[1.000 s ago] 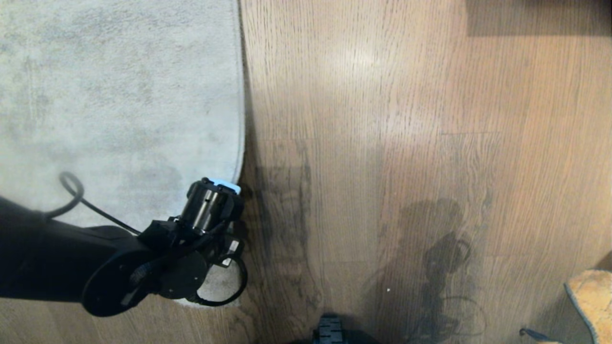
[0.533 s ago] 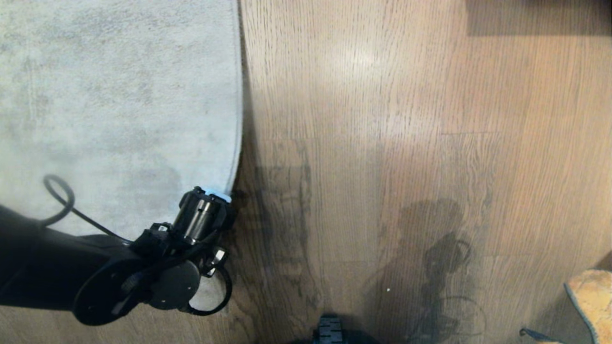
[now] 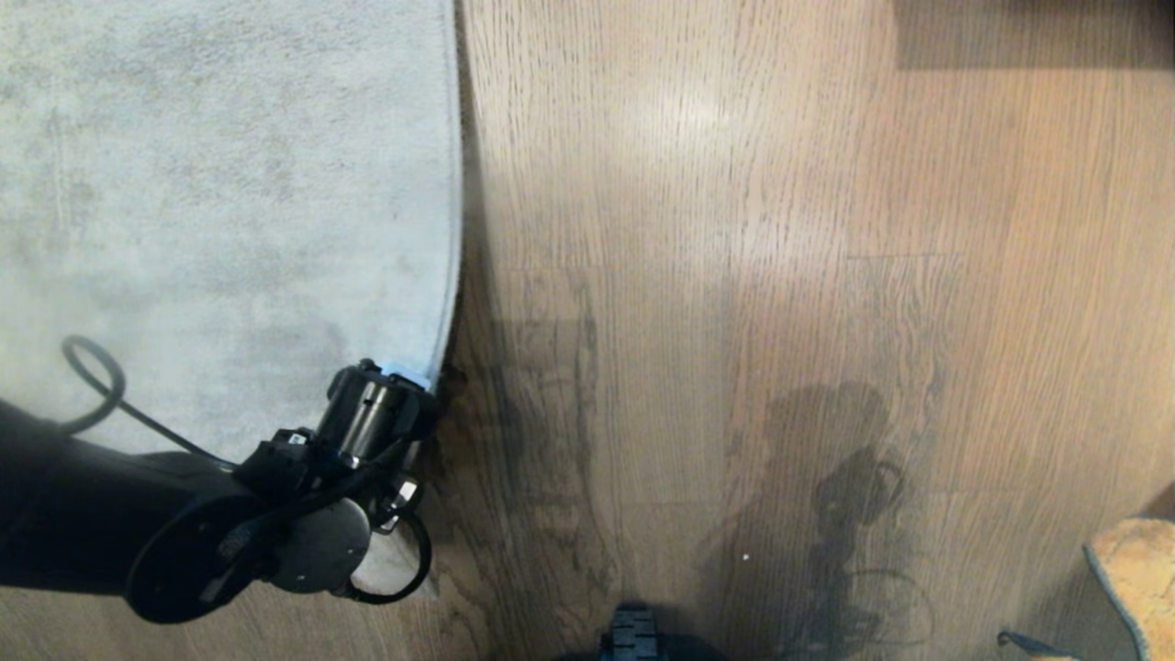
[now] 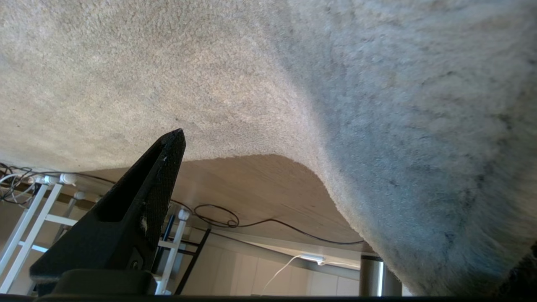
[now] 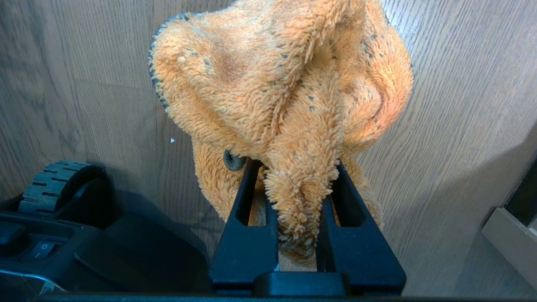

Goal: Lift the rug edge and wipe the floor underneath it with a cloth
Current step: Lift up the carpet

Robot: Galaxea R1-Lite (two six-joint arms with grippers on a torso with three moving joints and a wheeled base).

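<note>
- The rug [image 3: 229,184] is pale grey, short-pile, and covers the far left of the scene; its near right corner sits under the left arm's wrist.
- The rug edge [image 3: 454,229] runs near to far as a straight border and bends slightly inward at its near end. In the left wrist view the pile surface bulges close to the camera and wood planks show past the border.
- The floor [image 3: 780,275] is brown wood-grain planks with dark grain streaks and fills the middle and right of the scene. The robot's shadow falls on the near part.
- The left gripper [image 3: 404,376] sits at the near end of the rug border. It is spread wide; only one black finger [image 4: 155,176] shows in the wrist view, its tip against the pile. Whether the rug lies between the fingers cannot be told.
- The right gripper [image 5: 298,197] is at the near right, pinching the cloth [image 5: 285,84] between its two black fingers.
- The cloth is an orange-yellow fuzzy rag, bunched up and hanging above the planks; part of it shows at the near right corner of the head view.
- No container appears in any view.
</note>
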